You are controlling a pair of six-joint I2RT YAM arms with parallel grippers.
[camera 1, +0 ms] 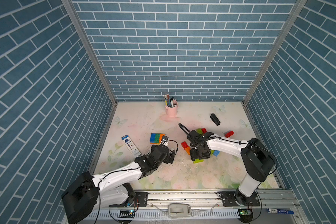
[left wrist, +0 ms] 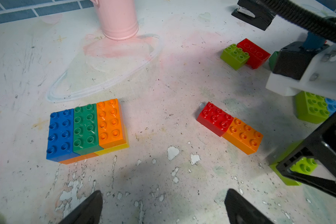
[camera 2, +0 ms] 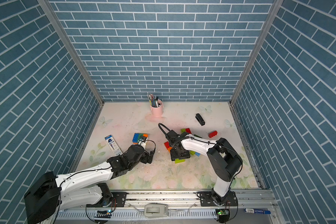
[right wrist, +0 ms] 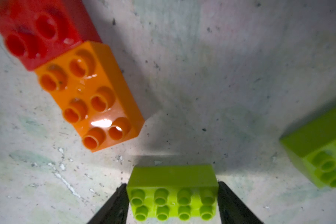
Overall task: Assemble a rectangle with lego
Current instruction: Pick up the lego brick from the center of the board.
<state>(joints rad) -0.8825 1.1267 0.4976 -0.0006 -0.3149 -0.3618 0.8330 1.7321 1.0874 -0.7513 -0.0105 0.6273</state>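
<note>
A lime-green studded plastic brick (right wrist: 173,186) lies flat, studs up, on the pale, scuffed, flower-printed counter (camera 1: 182,174). The right hand (right wrist: 172,185) is around it, one black finger against each short end with no gap showing, so it grips the brick lengthwise. In a top view this brick pokes out from under the hand, on the side nearest the arms' bases (camera 1: 199,160). Just beside it, a red brick (right wrist: 37,29) and an orange brick (right wrist: 89,97) lie end to end in a line, and a second lime-green brick (right wrist: 318,151) sits close on the other side. Farther toward the left arm stands a stacked block (left wrist: 85,128): blue, green and orange bricks side by side on top of an orange and a yellow one. The left hand (left wrist: 164,193) hangs over bare counter near this block, fingers spread wide, holding nothing. Beyond the right arm lie a small lime brick (left wrist: 235,56) touching another red one, and a lone red brick (camera 1: 229,133) well apart. Near the back wall are a black stapler (camera 1: 215,119) and a pink cup (camera 1: 171,109) of pens. A blue-and-white packet (camera 1: 130,145) lies near the left edge.
</note>
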